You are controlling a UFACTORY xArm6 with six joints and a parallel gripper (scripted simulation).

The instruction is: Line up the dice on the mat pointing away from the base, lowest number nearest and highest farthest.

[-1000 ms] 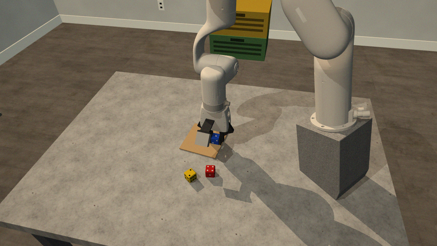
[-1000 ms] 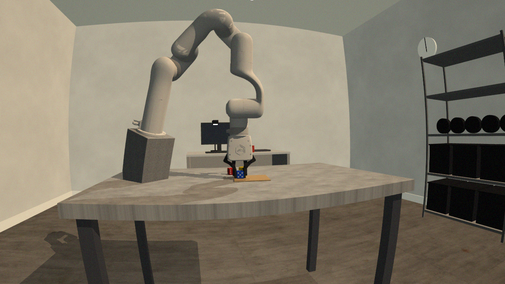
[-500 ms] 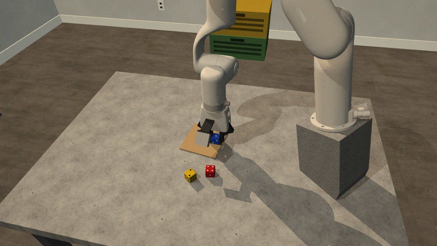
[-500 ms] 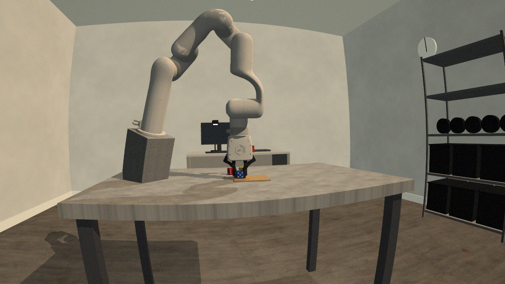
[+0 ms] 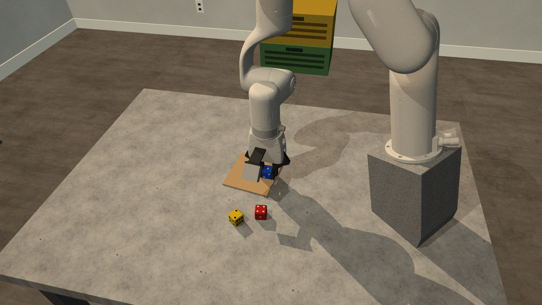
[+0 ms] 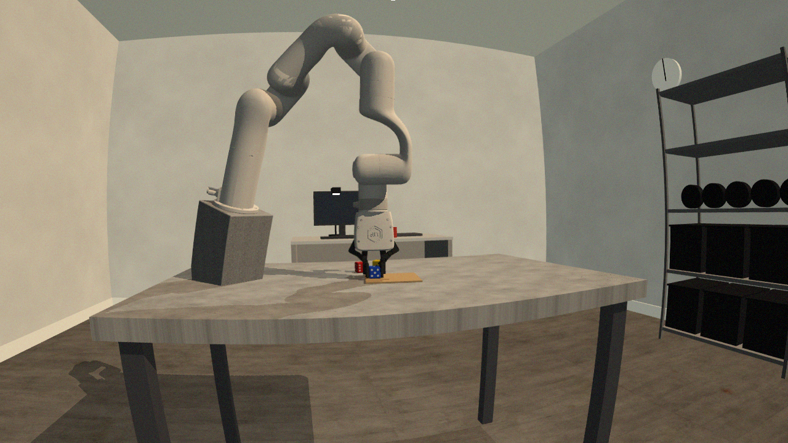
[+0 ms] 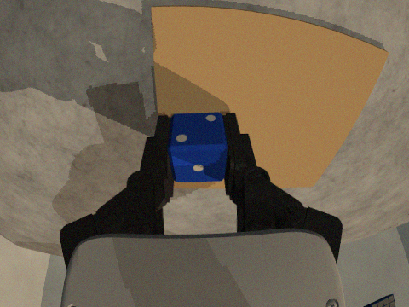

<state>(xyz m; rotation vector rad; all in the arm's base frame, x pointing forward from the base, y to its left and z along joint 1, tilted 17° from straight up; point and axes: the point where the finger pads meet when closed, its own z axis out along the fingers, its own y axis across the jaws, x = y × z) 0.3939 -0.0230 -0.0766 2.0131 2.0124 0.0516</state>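
Your claw (image 5: 266, 174) (image 6: 375, 273) (image 7: 197, 131) is clamped on the blue die (image 5: 267, 172) (image 6: 373, 272) (image 7: 198, 147), 1 finger on the base side and 1 on the far side. The die is over the mat (image 5: 235, 181) (image 6: 404, 278) (image 7: 273, 85), near the edge closest to the robot's base (image 5: 373, 157) (image 6: 267, 220). It looks to show 1 on top, so this is likely the near end of your line.

The relation that matters: from the claw, the line must run directly away from the base, across the mat, and most of the mat lies that way. Judge the release by that direction, leaving room for 2 more dice.

Further out, on the tabletop (image 5: 125, 181) (image 6: 468, 291) (image 7: 25, 124) on the overhead camera's side of the claw, sit the red die (image 5: 260, 212) (image 6: 358, 267), showing 4, and the yellow die (image 5: 236, 217) (image 6: 376, 263), showing 2. Red is nearer you, but yellow belongs in the middle.

You can't tell whether the blue die's underside touches the mat. The near finger hides part of the mat overhead, the claw mostly hides yellow in the exterior view, and the wrist view shows neither loose die.
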